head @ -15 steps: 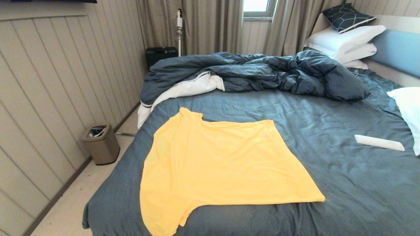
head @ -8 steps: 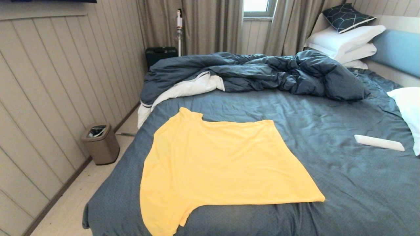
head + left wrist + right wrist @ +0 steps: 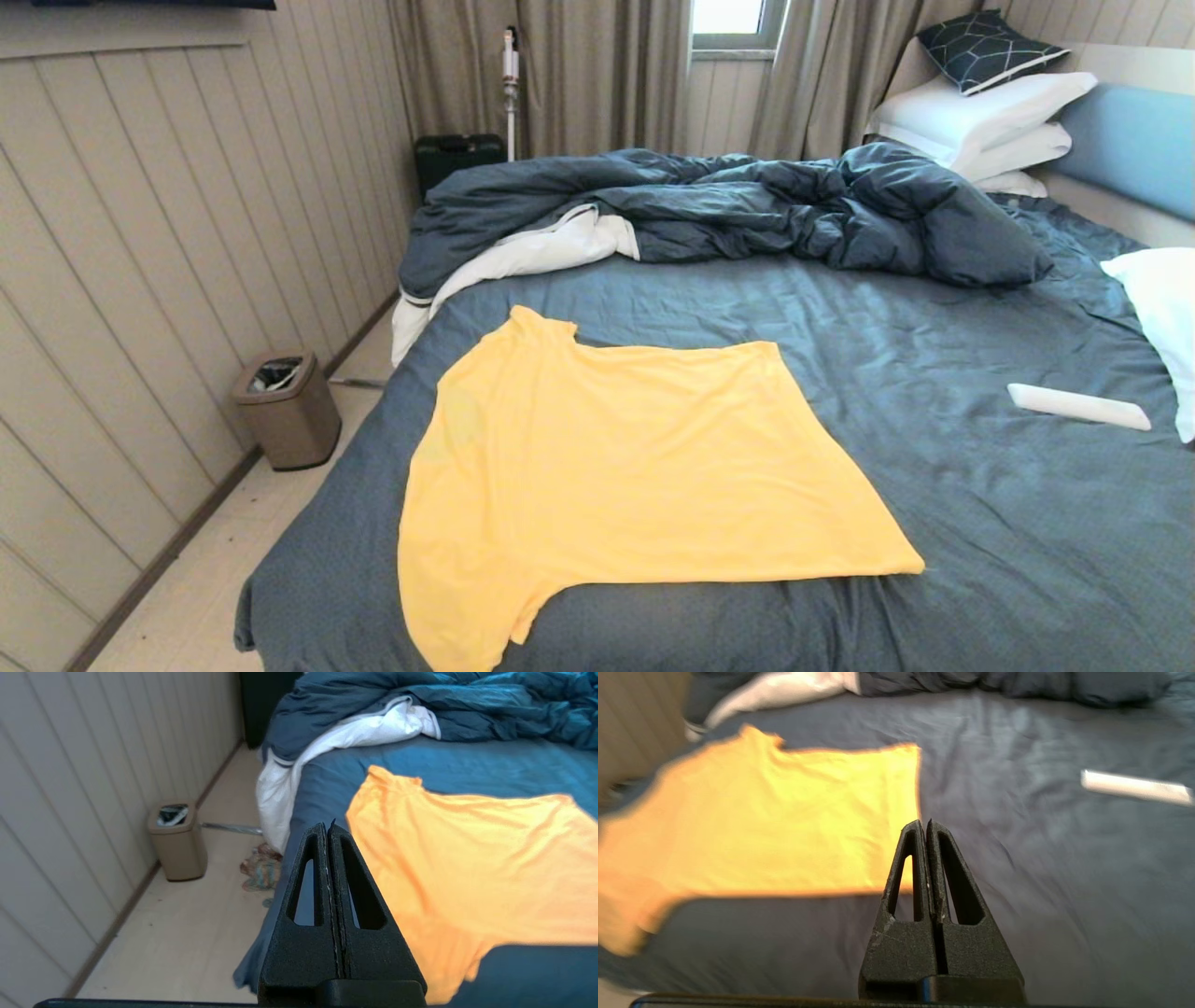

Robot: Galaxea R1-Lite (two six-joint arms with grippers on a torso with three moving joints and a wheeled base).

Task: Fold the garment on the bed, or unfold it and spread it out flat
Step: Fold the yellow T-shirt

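The yellow T-shirt (image 3: 616,476) lies spread on the bed (image 3: 980,523), near its left edge.

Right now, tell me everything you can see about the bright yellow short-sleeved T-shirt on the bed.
The bright yellow short-sleeved T-shirt is of thin, soft-looking fabric with light wrinkles. It lies spread mostly flat on the dark blue-grey sheet near the bed's left edge, one sleeve pointing toward the near edge. It appears folded in half, with only one sleeve showing. Neither gripper touches it; only the sheet does.
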